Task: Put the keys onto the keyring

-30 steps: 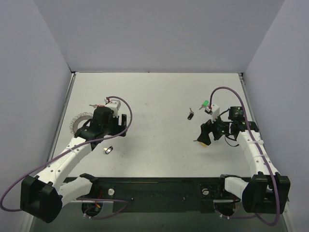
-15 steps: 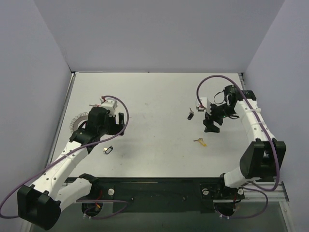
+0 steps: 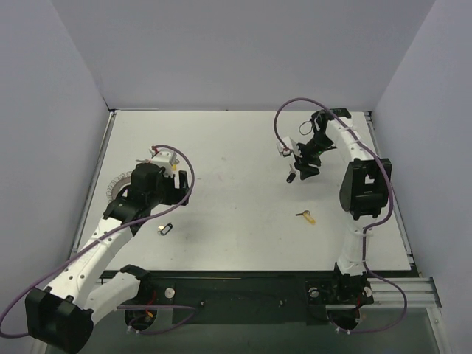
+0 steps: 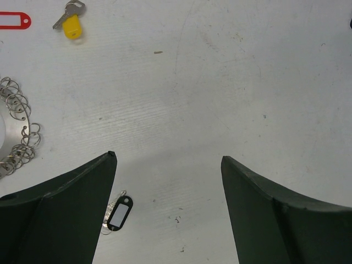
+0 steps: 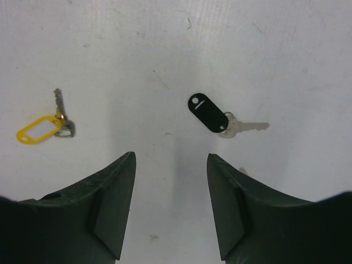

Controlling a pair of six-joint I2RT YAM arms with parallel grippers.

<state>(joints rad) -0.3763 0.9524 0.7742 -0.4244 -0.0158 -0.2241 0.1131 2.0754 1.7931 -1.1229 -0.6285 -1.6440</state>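
Right claw [image 5: 170, 165], spread and empty, hangs just short of the black-tagged key [image 5: 209, 113] lying right of frame centre, apparently aligning to pick it; left claw [image 4: 168, 158], likewise spread and empty, hovers beside the keyring [image 4: 16, 132] at frame left edge.

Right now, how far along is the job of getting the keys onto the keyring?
Done: nothing visible; the part of the keyring in view carries no key. In hand: nothing; the left pincer and right pincer are open and empty, the right one hovering near the black-tagged key. Left: every visible key, including the yellow-tagged key, the yellow-headed key and the red tag, lies loose on the table.
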